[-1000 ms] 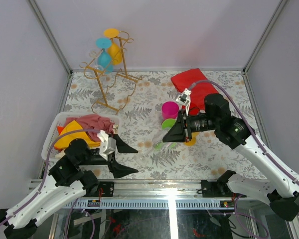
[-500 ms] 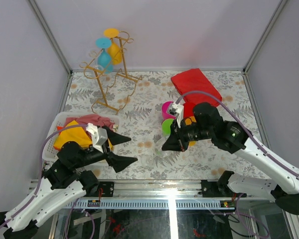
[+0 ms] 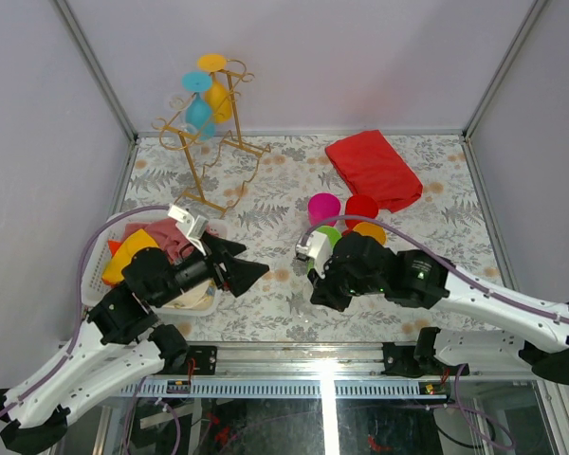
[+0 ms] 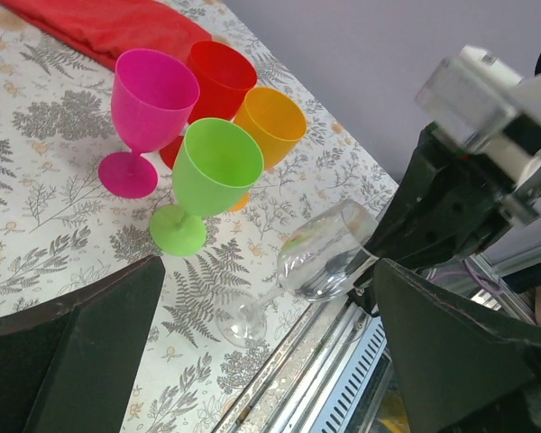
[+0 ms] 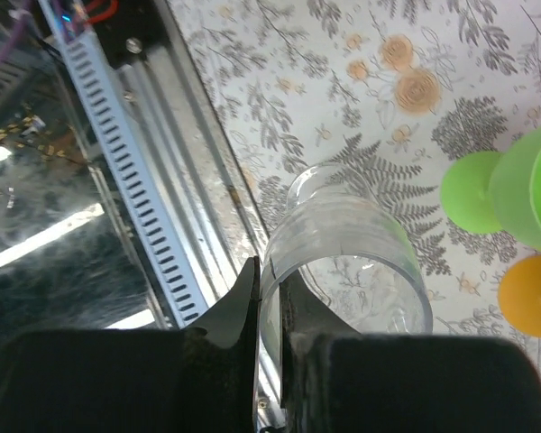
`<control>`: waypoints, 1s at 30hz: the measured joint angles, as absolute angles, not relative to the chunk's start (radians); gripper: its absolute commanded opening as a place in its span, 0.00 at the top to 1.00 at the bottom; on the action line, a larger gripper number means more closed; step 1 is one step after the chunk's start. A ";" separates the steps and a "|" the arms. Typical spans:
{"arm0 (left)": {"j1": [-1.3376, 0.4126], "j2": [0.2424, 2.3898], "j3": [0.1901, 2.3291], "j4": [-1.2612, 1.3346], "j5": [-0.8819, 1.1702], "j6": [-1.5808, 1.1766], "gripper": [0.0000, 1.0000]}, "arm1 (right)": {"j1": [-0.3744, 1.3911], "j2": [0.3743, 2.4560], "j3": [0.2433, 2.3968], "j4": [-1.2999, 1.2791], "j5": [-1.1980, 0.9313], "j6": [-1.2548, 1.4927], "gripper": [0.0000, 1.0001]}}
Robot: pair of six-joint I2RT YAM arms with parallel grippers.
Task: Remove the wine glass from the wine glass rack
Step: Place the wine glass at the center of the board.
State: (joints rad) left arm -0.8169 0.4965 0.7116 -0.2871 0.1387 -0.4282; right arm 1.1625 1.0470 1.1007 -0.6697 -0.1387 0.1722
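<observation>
Floral-print counter (image 3: 284, 185): the right claw (image 5: 270, 275), now swung nearer the front edge, pinches the thin rim of a smooth, clear, tilted wine glass (image 4: 325, 253); the left claw (image 3: 249, 261) has spread wide, empty.

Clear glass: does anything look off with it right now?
Yes. The clear glass leans steeply, its foot low near the table's front edge, pinched at the rim by the right gripper. The green glass beside it stands upright.

L arm (image 3: 81, 365) reaches fwd, high, L gripper (image 3: 247, 263) w/ jaws spread wide; R arm (image 3: 498, 296) folded across toward centre, R gripper (image 5: 269, 275) nipped tight on clear wine glass (image 5: 361, 257) rim.
</observation>
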 measured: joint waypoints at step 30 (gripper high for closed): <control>-0.817 0.371 0.717 -0.339 -0.007 -0.446 0.00 | 1.176 1.213 1.028 -0.579 0.097 0.120 0.97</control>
State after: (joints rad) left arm -0.8169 0.3714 0.7174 -0.3386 -0.0074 -0.4461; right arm 1.1755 1.2125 1.0283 -0.5793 0.0967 0.1204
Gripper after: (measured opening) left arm 0.996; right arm 0.082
